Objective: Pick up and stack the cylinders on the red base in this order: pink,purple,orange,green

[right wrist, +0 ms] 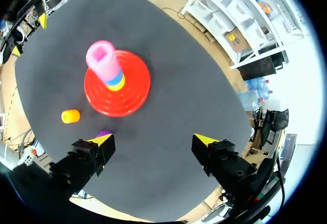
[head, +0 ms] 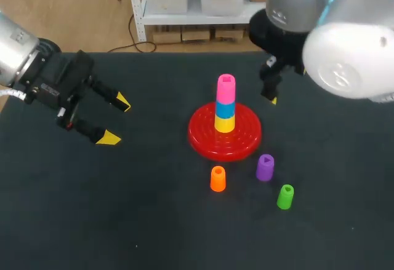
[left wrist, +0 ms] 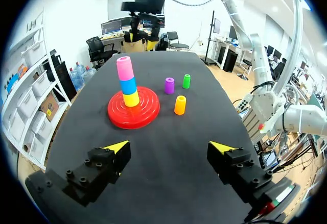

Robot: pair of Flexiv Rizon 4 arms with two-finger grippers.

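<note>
Head view is showing the pink cylinder sitting on top of the stack on the red base. Which step are we looking at?

— I am reading pink as done, so purple is coming up. The purple cylinder is standing on the table just in front of the base, with the orange cylinder and green cylinder waiting near it.

— What is the next move asking for?

— One arm is going to have to drop over purple, pinch it upright, then line it up above pink's open top. That tower is looking tall, so a nudge is risking a topple.

— And the fingers?

— The left gripper is hanging well to the side, fingers spread wide and touching nothing. The right gripper is hovering beyond the base, fingers also spread wide and holding nothing.
</note>
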